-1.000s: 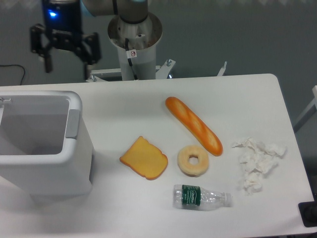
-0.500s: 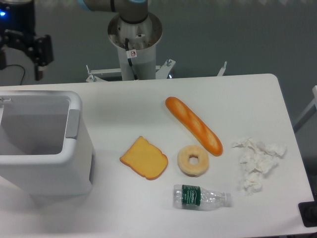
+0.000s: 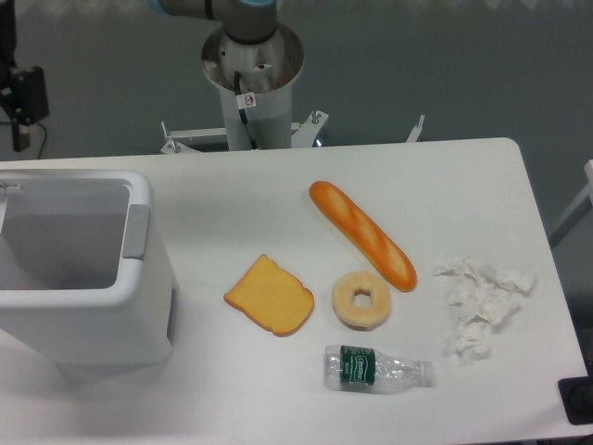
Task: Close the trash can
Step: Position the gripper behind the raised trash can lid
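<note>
Trash can: large white bin standing at the left end of the worktop, mouth gaping open, grey hinge tab showing on its right rim; the lid itself is not clearly visible, presumably hanging off frame to the left. End effector: only a dark part of the gripper body is showing at the far left edge, above and behind the trash can, so whether it is open or closed cannot be told. Over the last second it has been travelling leftward from a spot behind the can's right half to the frame edge, which suggests it is heading round to the lid side; closing is not yet begun. Lying right of the trash can, untouched: bread slice, baguette, bagel, water bottle, crumpled tissue farthest off.
</note>
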